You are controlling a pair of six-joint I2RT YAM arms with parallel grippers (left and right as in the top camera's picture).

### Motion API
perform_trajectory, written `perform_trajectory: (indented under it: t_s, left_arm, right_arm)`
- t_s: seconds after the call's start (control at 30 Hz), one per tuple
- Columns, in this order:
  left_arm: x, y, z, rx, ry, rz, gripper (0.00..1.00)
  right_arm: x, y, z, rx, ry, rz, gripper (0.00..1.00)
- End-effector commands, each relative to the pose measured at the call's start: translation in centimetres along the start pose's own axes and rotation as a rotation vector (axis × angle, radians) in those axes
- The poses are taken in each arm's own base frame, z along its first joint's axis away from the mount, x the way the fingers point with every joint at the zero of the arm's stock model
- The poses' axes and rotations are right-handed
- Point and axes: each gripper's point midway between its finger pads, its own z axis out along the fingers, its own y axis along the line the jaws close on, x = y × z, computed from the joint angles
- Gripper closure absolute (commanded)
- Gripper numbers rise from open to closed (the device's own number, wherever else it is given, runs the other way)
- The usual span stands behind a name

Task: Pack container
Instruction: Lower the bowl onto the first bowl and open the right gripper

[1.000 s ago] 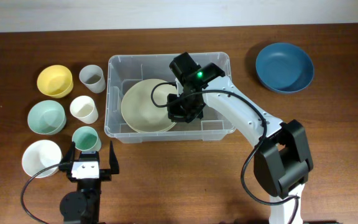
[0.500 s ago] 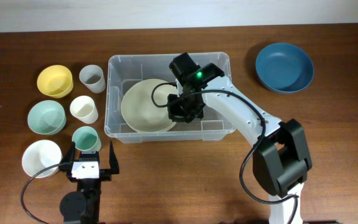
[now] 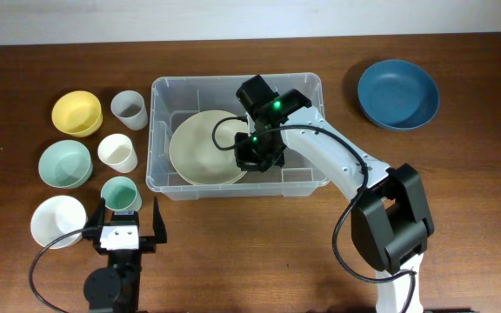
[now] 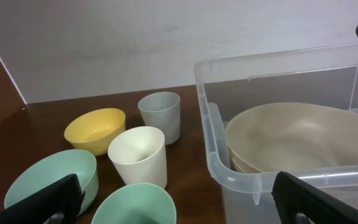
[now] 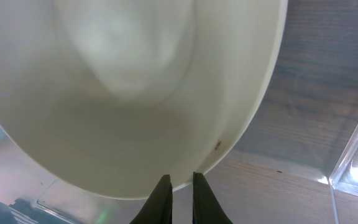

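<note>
Container (image 3: 194,81) sits at the far middle of the tabletop (image 3: 259,252), long side running left to right, rim open upward. Cream bowl (image 3: 200,149) lies inside and fills the left two thirds. Its left edge is close to the left wall and its near edge close to the near wall. Bare container floor shows to the right of it.

Right gripper (image 3: 255,156) is down inside the container at the cream bowl's right edge, with the arm reaching in over the near-right corner of the rim. In the wrist view the jaws are narrow with only a thin slit between them, and the tips are right at the bowl's rim. I cannot tell whether they pinch anything.

Left gripper (image 3: 129,205) is at the near left, well above the tabletop, jaws spread wide and holding nothing. Green cup (image 3: 121,192) stands between its fingertips, just beyond them.

The rest of the left cluster:
- Yellow bowl (image 3: 77,112) and grey cup (image 3: 130,109) are farthest, the cup just beside the container's left wall.
- Mint bowl (image 3: 65,163) and white cup (image 3: 116,152) stand in the middle, with a narrow gap between cup and wall.
- White bowl (image 3: 58,221) is nearest, just left of the left gripper.

Blue bowl (image 3: 397,93) is far right, well apart from the container's right wall, with bare wood between them.
</note>
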Motion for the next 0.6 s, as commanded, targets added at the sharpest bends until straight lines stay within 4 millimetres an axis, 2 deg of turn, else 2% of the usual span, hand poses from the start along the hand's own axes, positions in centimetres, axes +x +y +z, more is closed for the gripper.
perform_trajectory:
  t_s: [0.0,0.57]
  left_arm:
    - [0.20,0.14,0.01,-0.007,0.002,0.016,0.01]
    - [0.20,0.14,0.01,-0.007,0.002,0.016,0.01]
  right_arm:
    - [-0.52,-0.27,-0.01,0.018,-0.017,0.009,0.91]
    - [-0.82,-0.63,0.80,0.030,-0.016,0.011,0.93]
